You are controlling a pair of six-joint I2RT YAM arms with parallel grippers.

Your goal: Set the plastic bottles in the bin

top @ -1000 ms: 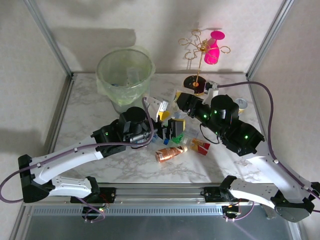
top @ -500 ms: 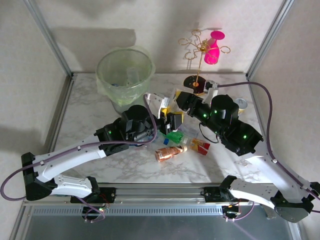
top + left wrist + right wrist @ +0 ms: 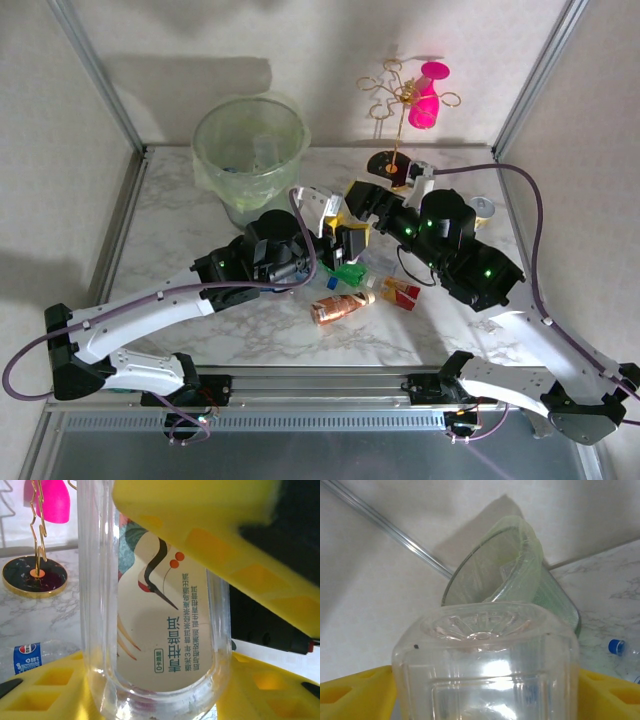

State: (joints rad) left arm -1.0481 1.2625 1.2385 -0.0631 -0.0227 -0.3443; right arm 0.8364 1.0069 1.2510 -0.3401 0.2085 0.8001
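The left claw [image 3: 160,610] pinches a clear plastic bottle [image 3: 167,650] with a white crane label, over the middle of the white marbled table [image 3: 170,230]. The right claw [image 3: 485,695] flanks the same bottle's base; whether it grips, I cannot tell. The round translucent pale-green plastic bin [image 3: 235,195] stands apart, left and farther back.

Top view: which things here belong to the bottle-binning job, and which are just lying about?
Job: bin; crane-label bottle; copper-brown bottle; green bottle; red-label bottle; blue-label bottle.
Lying about: pink cup; gold wire stand; silver can.
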